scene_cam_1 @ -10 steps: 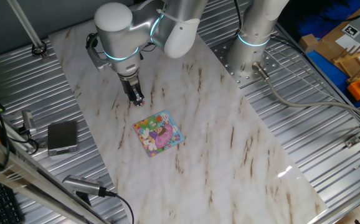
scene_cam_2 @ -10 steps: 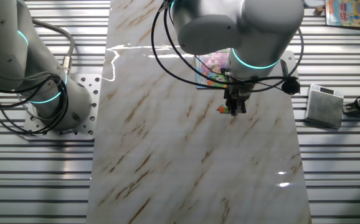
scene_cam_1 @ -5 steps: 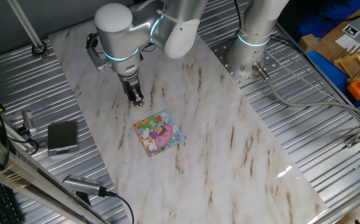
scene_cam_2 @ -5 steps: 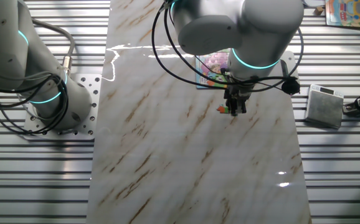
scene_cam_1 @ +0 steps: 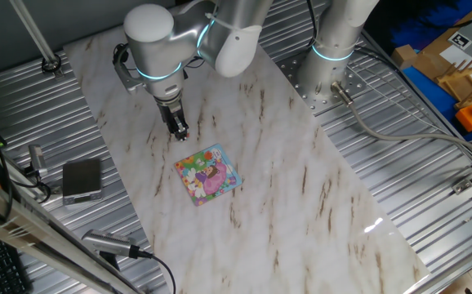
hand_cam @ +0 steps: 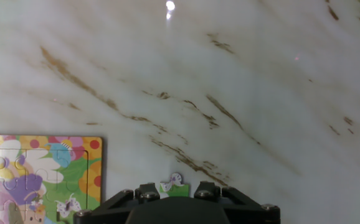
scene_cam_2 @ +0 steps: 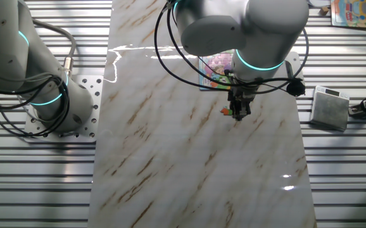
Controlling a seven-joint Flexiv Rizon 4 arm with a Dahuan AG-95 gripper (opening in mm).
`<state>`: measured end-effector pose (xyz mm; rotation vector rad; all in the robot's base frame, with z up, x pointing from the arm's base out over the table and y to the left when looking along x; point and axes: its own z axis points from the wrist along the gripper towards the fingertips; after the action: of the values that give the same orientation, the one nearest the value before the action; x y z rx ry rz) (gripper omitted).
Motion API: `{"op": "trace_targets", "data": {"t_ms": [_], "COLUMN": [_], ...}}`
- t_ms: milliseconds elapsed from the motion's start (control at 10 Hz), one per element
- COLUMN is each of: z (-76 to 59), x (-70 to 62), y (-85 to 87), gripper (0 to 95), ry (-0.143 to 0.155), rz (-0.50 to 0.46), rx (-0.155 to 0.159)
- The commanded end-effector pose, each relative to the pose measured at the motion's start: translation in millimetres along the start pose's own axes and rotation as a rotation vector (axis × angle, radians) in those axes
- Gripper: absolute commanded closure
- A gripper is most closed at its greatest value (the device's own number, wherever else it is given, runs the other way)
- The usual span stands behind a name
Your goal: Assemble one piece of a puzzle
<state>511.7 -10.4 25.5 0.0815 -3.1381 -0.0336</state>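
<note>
The puzzle (scene_cam_1: 208, 173) lies flat on the marble board, a small colourful square; it also shows in the other fixed view (scene_cam_2: 216, 66) and at the lower left of the hand view (hand_cam: 37, 177). My gripper (scene_cam_1: 180, 132) stands upright with its tips down at the board, just beyond the puzzle's far left corner. The jaws stand close together around the piece (hand_cam: 172, 185), a tiny green bit with a pale butterfly. In the other fixed view the piece (scene_cam_2: 225, 111) sticks out to the left of the gripper (scene_cam_2: 239, 114). The fingertips are visible in the hand view.
A grey box (scene_cam_1: 82, 180) sits on the slatted metal left of the board, with cables near it. A second arm's base (scene_cam_1: 334, 57) stands at the board's far edge. Wooden and blue items (scene_cam_1: 456, 73) lie at the far right.
</note>
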Motion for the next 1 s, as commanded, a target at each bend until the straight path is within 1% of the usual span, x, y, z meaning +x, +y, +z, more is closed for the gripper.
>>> {"op": "trace_targets", "data": {"t_ms": [100,300,1000], "z": [-0.2,-0.2,4.2], "x": [-0.2,-0.2,6.9], "y": [0.1,0.1,0.9], "gripper": [57.0,57.0,57.0], "ry": [-0.004,-0.011,-0.009], "rz": [0.007,0.019,0.076], "rx": [-0.002,-0.002,-0.005]}}
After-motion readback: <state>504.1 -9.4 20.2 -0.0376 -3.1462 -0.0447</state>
